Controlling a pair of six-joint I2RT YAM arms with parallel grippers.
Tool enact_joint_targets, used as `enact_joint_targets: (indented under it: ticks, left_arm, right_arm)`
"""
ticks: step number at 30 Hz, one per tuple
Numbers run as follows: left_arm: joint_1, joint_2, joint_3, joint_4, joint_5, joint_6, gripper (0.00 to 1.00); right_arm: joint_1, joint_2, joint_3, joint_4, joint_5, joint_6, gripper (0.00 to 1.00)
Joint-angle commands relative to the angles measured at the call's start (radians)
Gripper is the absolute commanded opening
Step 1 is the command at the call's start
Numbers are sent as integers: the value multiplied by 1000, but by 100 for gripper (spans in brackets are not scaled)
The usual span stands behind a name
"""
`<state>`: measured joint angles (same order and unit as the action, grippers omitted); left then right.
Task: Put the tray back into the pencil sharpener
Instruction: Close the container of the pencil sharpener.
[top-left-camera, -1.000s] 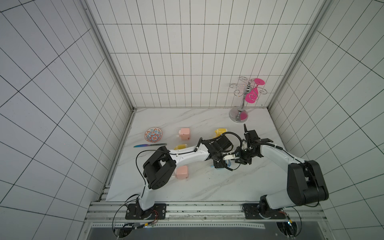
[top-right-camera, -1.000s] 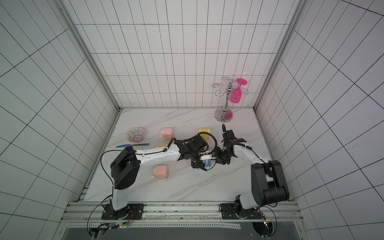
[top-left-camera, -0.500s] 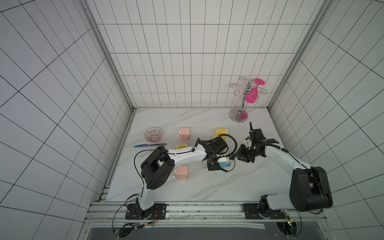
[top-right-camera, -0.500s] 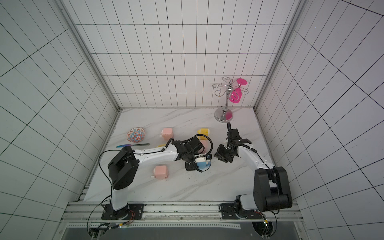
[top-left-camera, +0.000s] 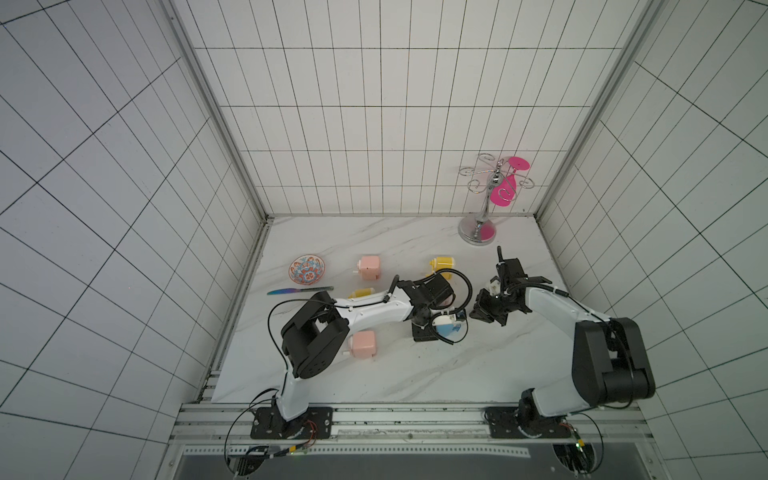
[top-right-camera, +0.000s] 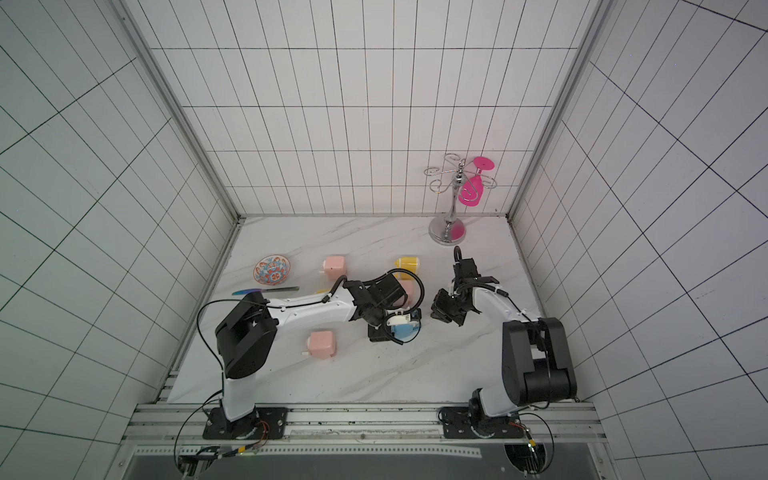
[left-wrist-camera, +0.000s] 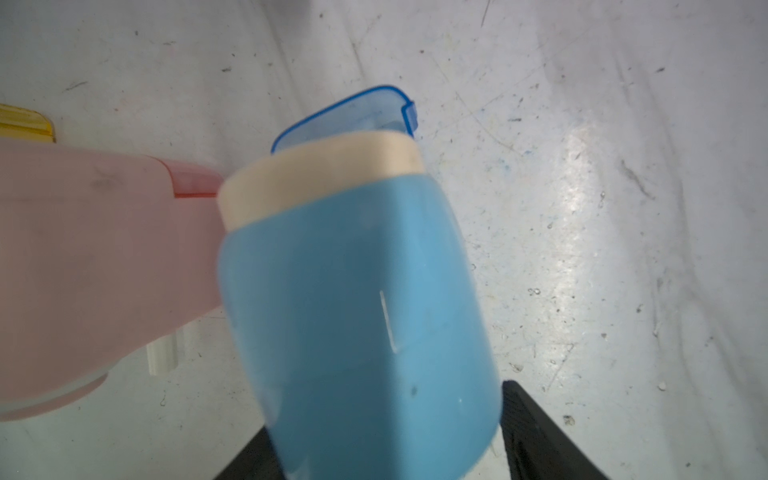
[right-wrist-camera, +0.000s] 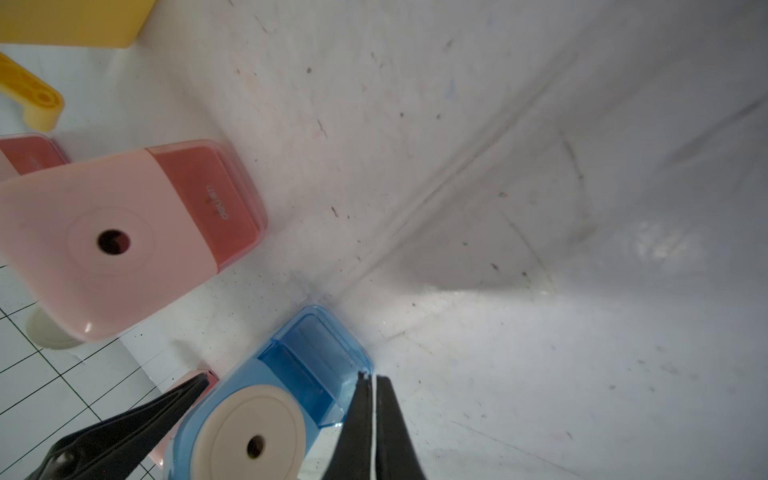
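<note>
The blue pencil sharpener with its cream front face is held just above the marble by my left gripper, whose black fingers are shut on its sides. The translucent blue tray sits in the sharpener's slot and sticks out past the body. My right gripper is shut with nothing between its fingers, and its tips are right beside the tray's outer corner. Both top views show the sharpener mid-table, with the right gripper just to its right.
A pink sharpener lies close behind the blue one. Two more pink ones, a yellow sharpener, a patterned bowl and a knife lie on the left. A glass stand is at the back right.
The right gripper's jaws have closed, and it has drawn back a little to the right of the sharpener. The left arm has carried the sharpener slightly left and toward the front.
</note>
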<state>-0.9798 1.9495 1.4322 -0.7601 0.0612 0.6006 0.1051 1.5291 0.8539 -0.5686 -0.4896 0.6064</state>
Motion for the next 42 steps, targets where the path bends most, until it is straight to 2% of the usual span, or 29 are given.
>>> enact_joint_targets:
  ticks: [1, 7, 13, 22, 29, 42]
  left_arm:
    - [1, 9, 23, 7, 20, 0, 77]
    - [1, 0, 29, 24, 31, -14, 87]
    - [6, 22, 72, 27, 50, -32, 88]
    - [9, 97, 155, -30, 106, -39, 75]
    - [11, 100, 152, -49, 116, -17, 65]
    - [15, 119, 174, -72, 123, -1, 61]
  right_arm:
    - [-2, 45, -28, 35, -21, 14, 8]
    - [20, 83, -30, 66, -28, 21, 8]
    - [31, 85, -38, 79, -32, 27, 8]
    - [35, 85, -51, 94, -47, 27, 8]
    - [37, 71, -58, 101, -68, 29, 7]
    - [37, 43, -117, 136, -116, 50, 5]
